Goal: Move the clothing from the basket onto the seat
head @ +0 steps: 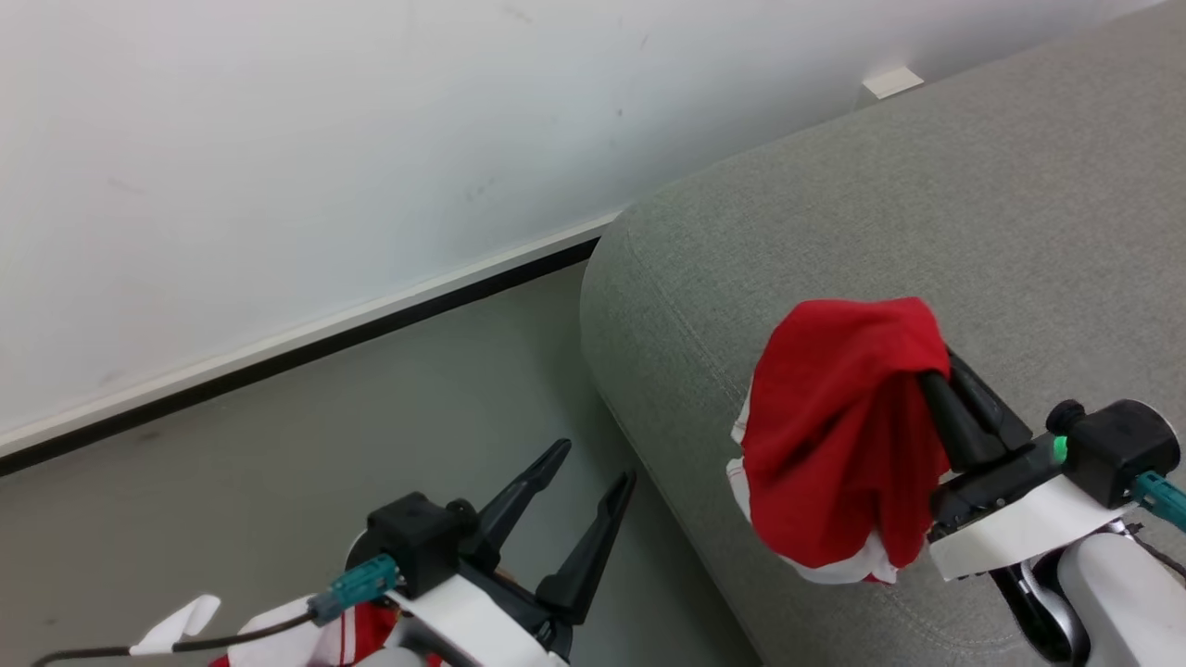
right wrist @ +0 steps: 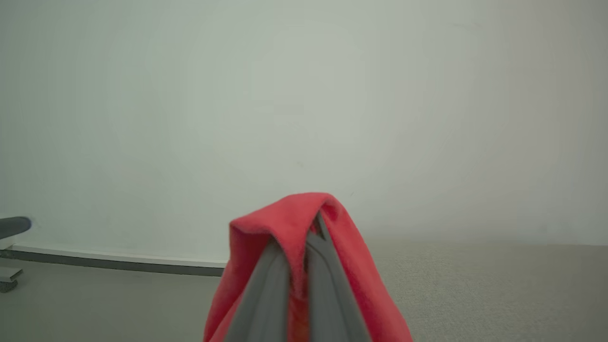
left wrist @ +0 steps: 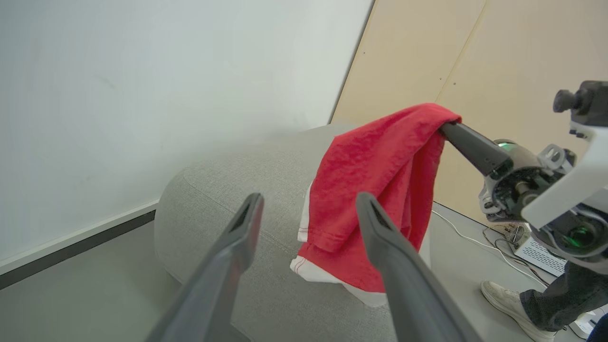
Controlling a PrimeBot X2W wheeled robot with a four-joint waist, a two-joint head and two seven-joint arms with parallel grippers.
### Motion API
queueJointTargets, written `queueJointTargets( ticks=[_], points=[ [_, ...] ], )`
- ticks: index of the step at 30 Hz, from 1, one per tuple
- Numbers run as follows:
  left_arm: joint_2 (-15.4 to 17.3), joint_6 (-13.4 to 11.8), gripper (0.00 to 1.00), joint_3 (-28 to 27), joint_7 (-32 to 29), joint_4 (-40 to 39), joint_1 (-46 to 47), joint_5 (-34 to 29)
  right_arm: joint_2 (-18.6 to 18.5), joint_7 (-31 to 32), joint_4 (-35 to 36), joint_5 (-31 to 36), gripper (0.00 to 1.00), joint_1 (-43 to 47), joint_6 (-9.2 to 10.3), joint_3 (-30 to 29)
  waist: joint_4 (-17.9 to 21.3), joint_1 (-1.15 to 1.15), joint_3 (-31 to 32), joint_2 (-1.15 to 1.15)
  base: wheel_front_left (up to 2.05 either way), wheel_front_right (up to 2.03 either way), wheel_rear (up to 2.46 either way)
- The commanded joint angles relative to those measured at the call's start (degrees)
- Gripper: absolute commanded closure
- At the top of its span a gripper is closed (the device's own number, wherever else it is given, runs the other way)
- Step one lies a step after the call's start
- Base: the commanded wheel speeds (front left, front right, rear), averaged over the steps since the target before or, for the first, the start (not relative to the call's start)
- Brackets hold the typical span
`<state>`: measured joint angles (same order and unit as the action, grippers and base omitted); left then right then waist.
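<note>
While the left gripper (head: 595, 461) stands spread wide beside the seat (head: 927, 213), the right gripper (head: 936, 376), clamped on the clothing (head: 834, 435), holds it dangling above the seat's rounded edge.

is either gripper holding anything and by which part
The right gripper is shut on the clothing, pinching a fold at its top so the rest hangs loose. The left gripper is open and empty.
</note>
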<state>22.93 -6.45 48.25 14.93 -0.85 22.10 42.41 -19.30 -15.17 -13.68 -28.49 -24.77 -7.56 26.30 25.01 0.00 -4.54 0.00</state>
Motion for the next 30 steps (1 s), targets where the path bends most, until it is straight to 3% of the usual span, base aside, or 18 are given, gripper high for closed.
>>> queueJointTargets(
  ticks=[1, 8, 14, 22, 30],
  points=[
    [0.7, 0.3, 0.00, -0.1, -0.3, -0.5, 0.7, -1.1, 0.3, 0.0, 0.3, 0.1, 1.00, 0.5, 0.14, -1.3, -0.5, 0.00, -1.1, 0.00, 0.00, 0.00, 0.00],
    [2.7, 1.2, 0.00, -0.5, -2.3, -2.8, 4.5, -1.8, 2.4, 0.0, -0.2, 3.2, 1.00, -3.1, 0.14, -12.3, -4.1, 0.00, -7.9, 0.00, 0.00, 0.00, 0.00],
    [6.1, 2.3, 0.00, -2.5, -5.0, -6.4, 9.9, -3.1, 4.7, 0.0, -3.7, 8.9, 1.00, -14.0, 0.13, -23.4, -8.0, 0.00, -18.2, 0.00, 0.00, 0.00, 0.00],
    [10.0, 4.0, 0.00, -6.0, -6.5, -10.1, 17.3, -4.8, 6.2, 3.1, -9.5, 18.5, 1.00, -32.5, 0.14, -37.9, -13.3, 0.00, -32.0, 0.00, 0.00, 0.00, 0.00],
    [10.8, 3.9, 0.00, -8.2, -3.9, -9.1, 18.4, -4.4, 7.2, 5.0, -16.3, 31.1, 1.00, -40.3, 0.14, -51.5, -15.9, 0.00, -37.6, 0.00, 0.00, 0.00, 0.00]
  ],
)
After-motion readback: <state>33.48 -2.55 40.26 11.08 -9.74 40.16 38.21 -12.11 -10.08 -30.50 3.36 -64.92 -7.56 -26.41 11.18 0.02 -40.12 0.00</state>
